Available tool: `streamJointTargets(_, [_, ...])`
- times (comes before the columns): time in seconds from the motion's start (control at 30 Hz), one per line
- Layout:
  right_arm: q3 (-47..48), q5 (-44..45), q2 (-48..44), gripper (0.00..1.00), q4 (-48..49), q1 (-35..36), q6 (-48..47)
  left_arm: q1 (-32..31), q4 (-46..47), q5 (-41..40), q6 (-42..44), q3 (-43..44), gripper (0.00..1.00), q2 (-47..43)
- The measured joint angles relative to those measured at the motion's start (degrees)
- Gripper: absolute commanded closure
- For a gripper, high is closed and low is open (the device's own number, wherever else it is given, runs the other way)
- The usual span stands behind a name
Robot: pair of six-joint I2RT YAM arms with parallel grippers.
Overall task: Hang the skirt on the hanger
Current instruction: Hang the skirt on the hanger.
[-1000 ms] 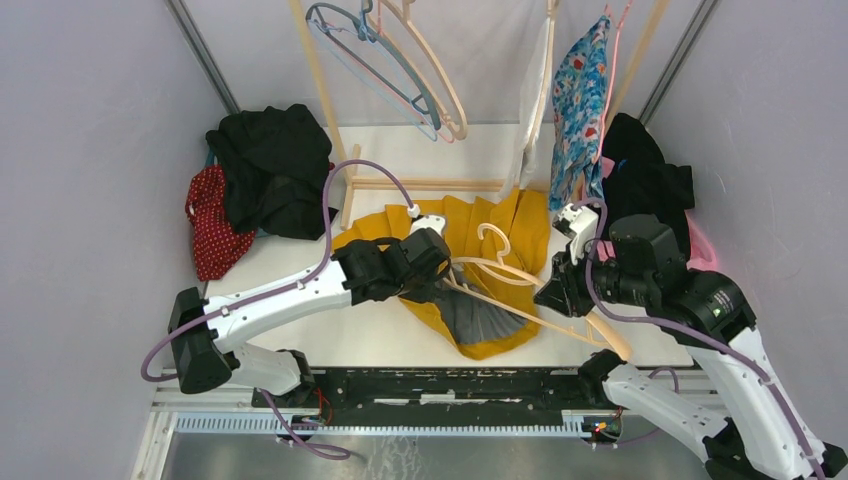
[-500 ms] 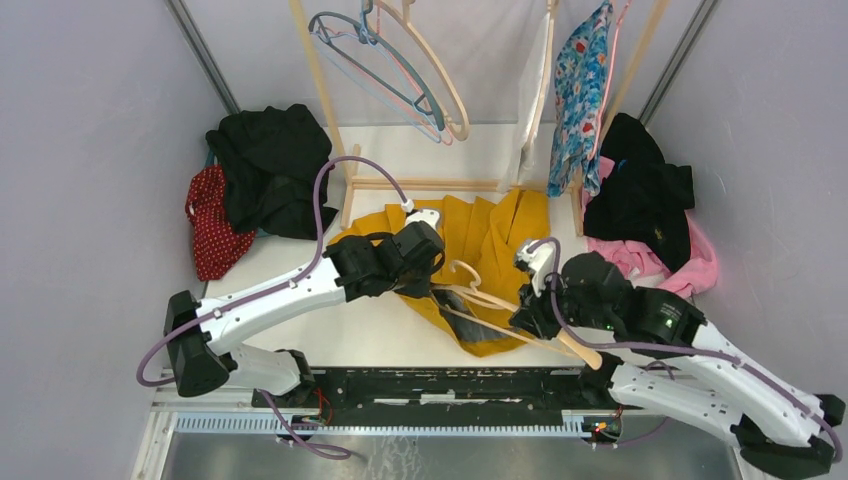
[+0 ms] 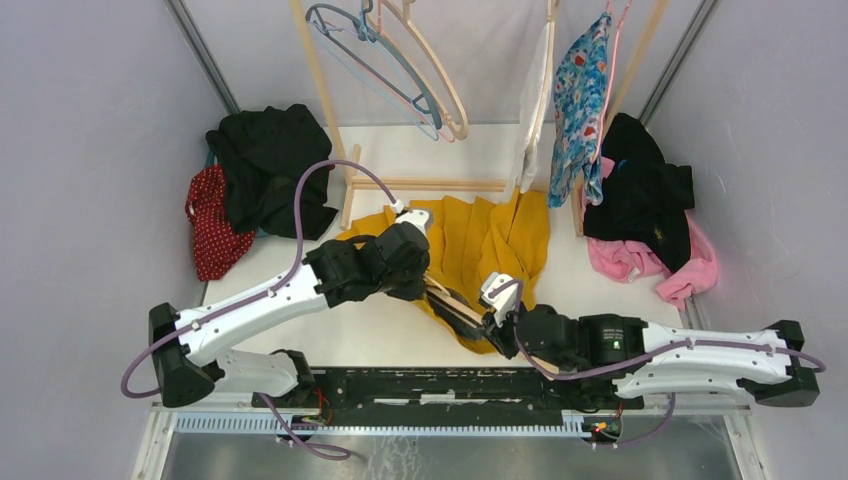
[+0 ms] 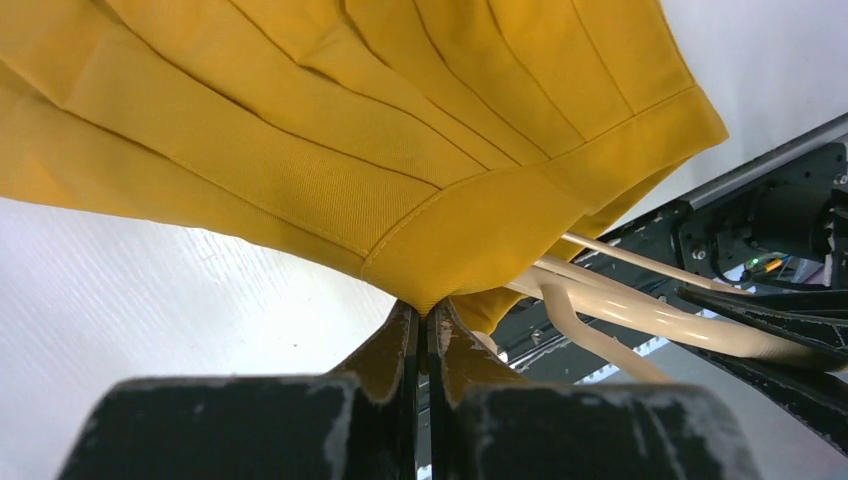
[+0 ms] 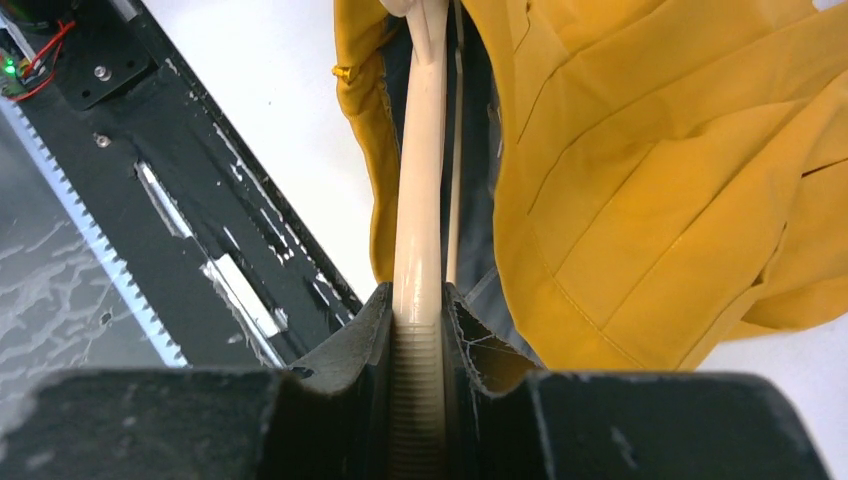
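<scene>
Top external view puts the yellow skirt (image 3: 490,245) at the middle of the white table (image 3: 380,335). Its far edge meets the foot bar of the wooden rack (image 3: 420,184) at 12 o'clock, and its near corner points at the black rail (image 3: 430,385) at 6 o'clock. From 8 o'clock the left arm reaches in. The left gripper (image 4: 424,312) is pinched tight on a folded corner of the skirt's waistband, with pleats fanning up toward 12 o'clock in the left wrist view. The right arm lies low along the near edge from 4 o'clock. The right gripper (image 5: 418,300) is clamped on the ribbed end of the cream hanger (image 5: 421,180), whose arm runs toward 12 o'clock into the skirt's opening, between the yellow cloth and a grey lining. Bare table shows at 7 o'clock beneath the left arm, and as a strip at 4 o'clock between the skirt and a pink garment (image 3: 680,265). A black pile (image 3: 265,165) and a red dotted cloth (image 3: 205,225) crowd 10 o'clock. Another black garment (image 3: 640,190) fills 2 o'clock. Spare hangers (image 3: 400,70) and a floral garment (image 3: 580,100) hang at 12 and 1 o'clock.
</scene>
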Motion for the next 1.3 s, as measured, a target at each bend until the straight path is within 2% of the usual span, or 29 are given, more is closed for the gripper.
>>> streamJointTargets(0.2, [-5.2,5.1,0.7,0.98,7.7,3.3,2.2,0.4,1.6,0.9,0.0,-4.3,0.96,-3.0])
streamJointTargets(0.43, [-12.5,5.5,0.7,0.98,19.1,3.6,5.3,0.6,5.8,1.0,-0.1,-8.9,0.84,-6.8])
streamJointTargets(0.67, [-17.6,4.5,2.3,0.98,27.8,3.8,7.7,0.6,12.2,2.3,-1.4,-16.8,0.8,-14.6])
streamJointTargets(0.97, [-18.3,3.3,9.4,0.99,34.1,4.1,7.8,0.6,17.2,2.7,-3.6,-24.1,0.66,-19.2])
streamJointTargets(1.03, [-18.3,3.3,10.6,0.99,34.5,4.1,7.6,0.6,17.3,2.4,-4.2,-25.3,0.54,-20.0])
streamJointTargets(1.07, [-18.3,3.3,10.8,0.99,34.6,4.1,7.4,0.6,17.1,2.2,-4.6,-25.8,0.52,-20.4])
streamJointTargets(1.3, [-19.3,2.0,11.1,0.99,39.1,4.1,7.1,0.6,14.3,0.7,-8.2,-28.0,0.51,-26.3])
